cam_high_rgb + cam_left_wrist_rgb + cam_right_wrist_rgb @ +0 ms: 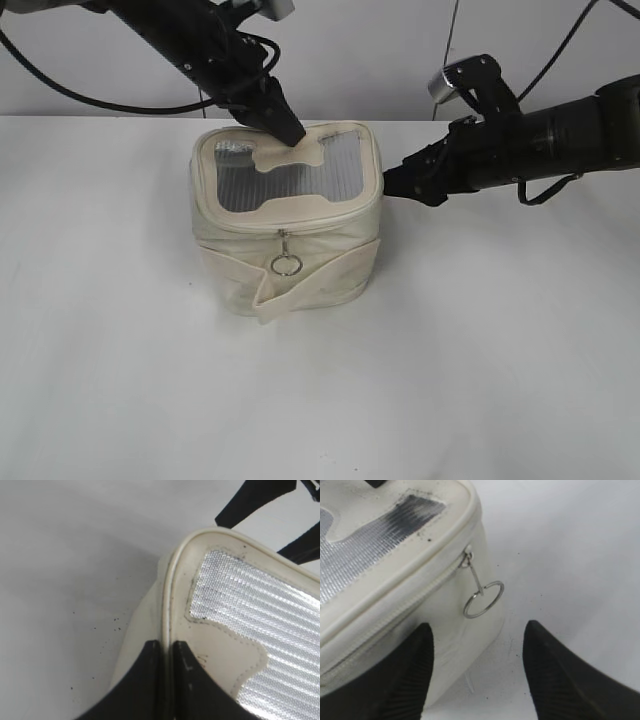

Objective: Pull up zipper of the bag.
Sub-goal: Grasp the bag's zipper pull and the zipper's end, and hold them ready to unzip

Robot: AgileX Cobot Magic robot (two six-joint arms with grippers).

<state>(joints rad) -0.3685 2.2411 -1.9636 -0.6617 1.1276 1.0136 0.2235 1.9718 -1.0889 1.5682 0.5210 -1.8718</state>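
Observation:
The cream bag [232,262] stands on the white table, its grey mesh lid [300,182] facing up. The zipper [320,222] runs under the lid rim. One silver ring pull [285,264] hangs at the front. A second ring pull [483,600] hangs at the bag's right corner, at the end of the zip track [405,611]. My left gripper [290,130] is at the lid's back edge; in the left wrist view it [166,649] is shut on the lid's rim piping [170,590]. My right gripper [393,184] is open beside the bag's right side; in its wrist view its fingers [477,642] sit just below the second ring, not touching it.
The wide cream strap band [318,287] wraps the bag's lower front, one end sticking out toward the camera. White tabletop [480,350] surrounds the bag, with a pale wall behind. Cables trail from both arms at the back.

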